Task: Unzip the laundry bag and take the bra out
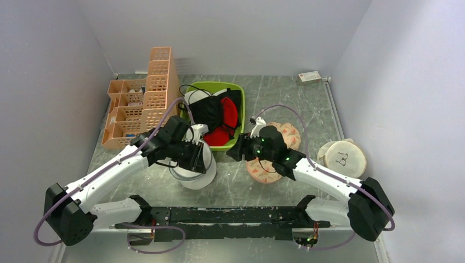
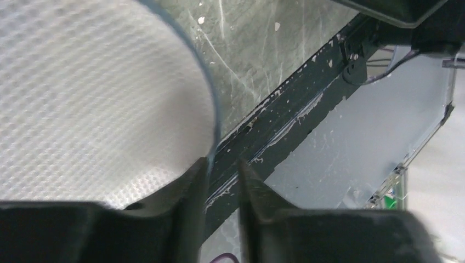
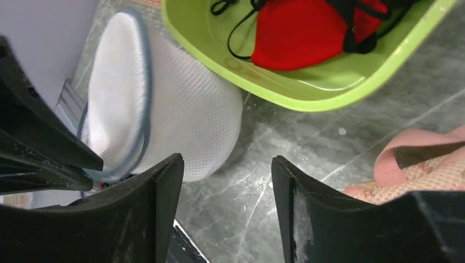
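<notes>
Closest in, left wrist view: the left gripper (image 2: 222, 164), black fingers (image 2: 189, 186) drawn almost together with a thin gap. The dark rail (image 2: 285, 126) at the table's near edge, a strip of grey surface and a purple cable show through that gap. The blue-grey zip rim of the laundry bag (image 2: 93, 93) runs down to the tip of one finger. I cannot tell whether it pinches the rim or only touches it.

From the top view the bag sits on the grey table (image 1: 263, 186), just in front of the green tub (image 1: 237, 90), with the left arm's claw on top of it. The white mesh looks pale all through, with no red showing inside it in any view.

The right gripper (image 3: 227, 164) hangs spread wide with nothing between the jaws, over bare table between the bag and the peach floral item (image 3: 422, 175).

The bra (image 3: 307, 33), bright red, lies in the green tub, tangled with a black garment (image 1: 207, 109), apart from the bag.

Progress, as a judgement: the bra looks to be out of the bag and in the tub, so the removal seems done or nearly so. Whether the zip is fully open I cannot make out. What seems left is letting go of the bag and pulling the arms clear.

Off to the sides are orange baskets (image 1: 145, 98) on the left and a cream pouch with a black squiggle (image 1: 342, 158) on the right.
</notes>
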You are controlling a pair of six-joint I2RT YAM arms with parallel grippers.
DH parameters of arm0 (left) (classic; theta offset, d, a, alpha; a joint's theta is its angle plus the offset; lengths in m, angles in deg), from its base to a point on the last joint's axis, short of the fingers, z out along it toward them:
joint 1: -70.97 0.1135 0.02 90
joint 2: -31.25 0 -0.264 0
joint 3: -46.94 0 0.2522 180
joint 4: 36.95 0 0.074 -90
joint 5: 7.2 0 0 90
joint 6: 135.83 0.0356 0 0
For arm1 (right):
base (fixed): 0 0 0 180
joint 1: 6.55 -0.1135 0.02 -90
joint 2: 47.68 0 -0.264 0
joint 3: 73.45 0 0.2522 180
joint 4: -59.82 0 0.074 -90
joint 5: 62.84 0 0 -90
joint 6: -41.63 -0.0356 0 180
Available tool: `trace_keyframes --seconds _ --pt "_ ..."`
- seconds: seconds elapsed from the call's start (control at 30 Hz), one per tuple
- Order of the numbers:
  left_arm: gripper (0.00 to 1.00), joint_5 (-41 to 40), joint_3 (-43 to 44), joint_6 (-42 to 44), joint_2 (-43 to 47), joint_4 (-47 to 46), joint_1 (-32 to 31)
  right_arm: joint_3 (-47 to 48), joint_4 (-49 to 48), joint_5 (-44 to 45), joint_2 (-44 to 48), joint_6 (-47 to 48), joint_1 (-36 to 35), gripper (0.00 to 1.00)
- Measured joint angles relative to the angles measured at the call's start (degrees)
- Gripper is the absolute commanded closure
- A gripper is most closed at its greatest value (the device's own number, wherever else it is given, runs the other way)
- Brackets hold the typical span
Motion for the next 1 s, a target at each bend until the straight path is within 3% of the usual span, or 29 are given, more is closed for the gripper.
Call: trace_keyframes --seconds 0.13,0.2,0.33,0.47,0.53,0.63,0.8,1.0 --pt "0.12 1.3 0.7 1.1 0.1 0.5 -0.1 0.0 -0.5 -3.8 1.0 1.0 0.6 0.2" --pt "0.03 0.8 2.7 2.5 0.2 2.4 -0.2 0.4 -1.7 -6.3 -0.4 0.9 0.1 0.12" --pt "0.0 -2.3 9.0 3.6 2.3 4.8 -0.2 3.4 -4.1 -10.1 -6.4 0.7 -2.5 0.05" --pt "0.0 -5.9 13.4 2.6 7.5 4.6 -0.2 6.4 -9.4 -12.6 -13.6 -1.2 -6.8 0.05" --pt "0.0 -7.7 14.0 1.8 10.1 4.3 -0.2 6.6 -12.4 -12.9 -16.4 -2.9 -8.4 0.1" --pt "0.0 -10.3 14.1 0.9 12.5 4.4 -0.2 6.8 -16.6 -12.3 -22.0 -6.0 -10.4 0.3" --pt "0.0 -12.8 14.0 0.0 14.0 4.4 -0.2 10.1 -21.6 -10.6 -32.7 -9.6 -13.8 0.45" --pt "0.0 -13.5 12.6 -1.7 19.3 4.3 -0.2 18.6 -33.9 -9.1 -45.5 -13.6 -19.9 0.47"
